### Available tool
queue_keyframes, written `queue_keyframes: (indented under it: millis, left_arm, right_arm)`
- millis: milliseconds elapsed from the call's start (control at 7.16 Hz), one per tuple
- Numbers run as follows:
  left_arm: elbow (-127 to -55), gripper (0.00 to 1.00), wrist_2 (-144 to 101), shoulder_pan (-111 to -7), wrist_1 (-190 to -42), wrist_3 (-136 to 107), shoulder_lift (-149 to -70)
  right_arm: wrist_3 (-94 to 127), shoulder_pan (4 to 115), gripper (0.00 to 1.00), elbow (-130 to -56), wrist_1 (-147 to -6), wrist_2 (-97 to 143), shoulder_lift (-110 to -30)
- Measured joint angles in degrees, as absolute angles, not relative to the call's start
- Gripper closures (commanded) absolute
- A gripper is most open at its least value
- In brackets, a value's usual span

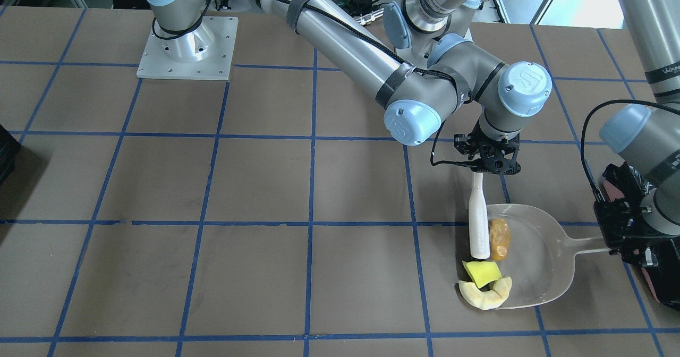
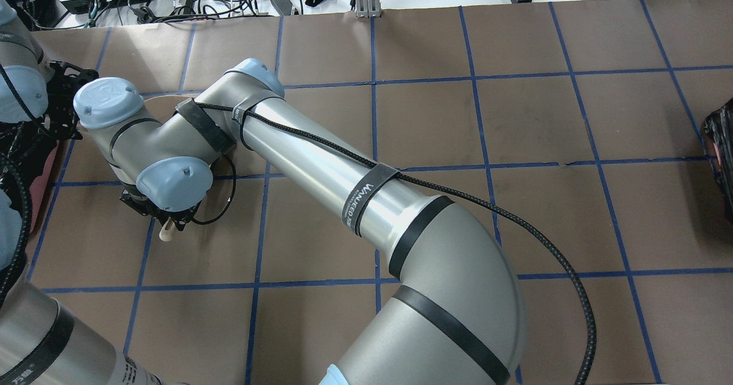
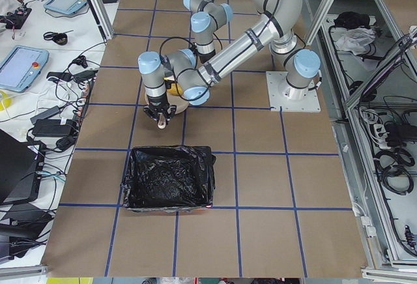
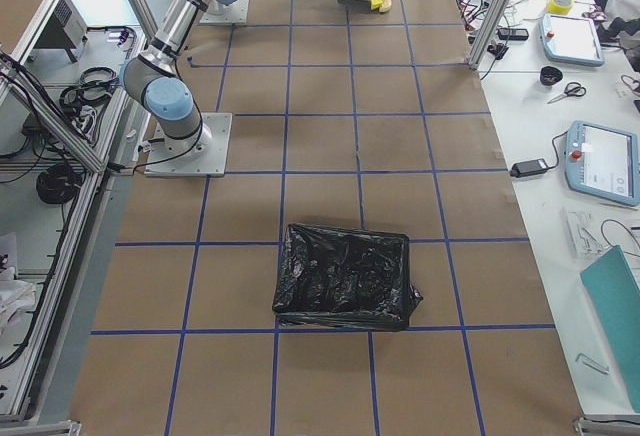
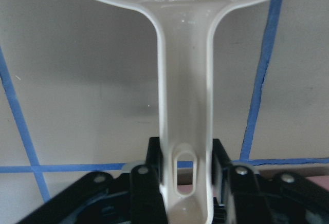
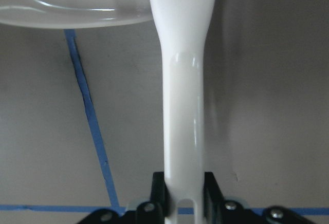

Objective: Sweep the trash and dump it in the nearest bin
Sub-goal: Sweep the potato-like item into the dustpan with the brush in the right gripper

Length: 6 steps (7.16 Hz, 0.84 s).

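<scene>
The dustpan (image 1: 536, 253) and brush (image 1: 478, 229) are smooth, glossy cream-white plastic, and the bag (image 4: 345, 276) is crinkled, shiny black plastic film. The table (image 1: 159, 176) has a matt brown, paper-like top crossed by blue tape (image 1: 312, 187), while the arms (image 1: 340, 38) are satin silver metal with smooth pale-blue plastic caps (image 1: 524, 87). The lump (image 1: 499, 238) looks wrinkled and slightly waxy, the wedge (image 1: 482, 273) and rind (image 1: 481, 296) matt.
</scene>
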<state>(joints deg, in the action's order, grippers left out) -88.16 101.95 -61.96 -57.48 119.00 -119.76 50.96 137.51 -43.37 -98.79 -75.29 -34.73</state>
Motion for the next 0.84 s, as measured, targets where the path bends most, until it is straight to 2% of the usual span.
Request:
queue_keyframes:
  millis: [419, 838]
  left_arm:
    - [-88.2, 1.0, 102.0, -62.0, -57.5, 119.0, -119.7]
    - [-88.2, 1.0, 102.0, -62.0, -57.5, 119.0, -119.7]
  right_arm:
    - [29.4, 137.5, 1.0, -43.4, -96.7, -75.2, -35.1]
    - [28.5, 137.3, 1.0, -44.0, -90.6, -74.7, -39.3]
